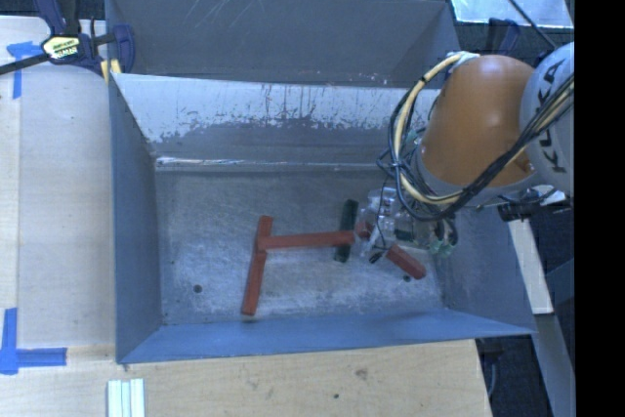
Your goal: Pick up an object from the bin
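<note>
The red-brown T-shaped bar (303, 240) is seen left of the gripper (379, 239), its stem aimed at it; the gripper's opening cannot be told.

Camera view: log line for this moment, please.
tool: right side of grey metal bin | beside it: small dark block, short red-brown stick | mid-floor: red-brown T-shaped bar | grasp: cannot tell

The arm reaches in from the right, its gripper (379, 234) low over the right side of the bin (132, 210) floor. Just beside it lie a small dark piece (349, 212) and a short red stick (406, 263). A red T-shaped bar (256, 273) stretches leftward across the middle of the floor
</note>
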`<control>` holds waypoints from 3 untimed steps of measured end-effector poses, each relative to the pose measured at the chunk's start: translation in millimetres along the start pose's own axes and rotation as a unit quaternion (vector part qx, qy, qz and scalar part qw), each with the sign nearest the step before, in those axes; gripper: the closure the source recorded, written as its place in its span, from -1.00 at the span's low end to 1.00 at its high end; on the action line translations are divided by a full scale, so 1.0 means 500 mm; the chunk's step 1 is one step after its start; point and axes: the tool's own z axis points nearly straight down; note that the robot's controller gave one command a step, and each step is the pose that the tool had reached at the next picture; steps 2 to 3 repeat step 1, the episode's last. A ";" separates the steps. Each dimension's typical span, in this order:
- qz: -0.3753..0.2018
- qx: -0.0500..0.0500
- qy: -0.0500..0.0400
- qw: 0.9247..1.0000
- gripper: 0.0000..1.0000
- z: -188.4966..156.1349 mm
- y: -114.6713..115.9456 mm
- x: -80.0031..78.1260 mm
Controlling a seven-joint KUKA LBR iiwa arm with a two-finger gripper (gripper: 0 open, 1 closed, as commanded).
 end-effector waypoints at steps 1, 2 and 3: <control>0.007 0.002 0.000 1.000 1.00 -0.086 -0.070 -0.035; 0.007 0.002 0.000 1.000 1.00 -0.086 -0.070 -0.035; 0.007 0.002 0.000 1.000 1.00 -0.086 -0.070 -0.035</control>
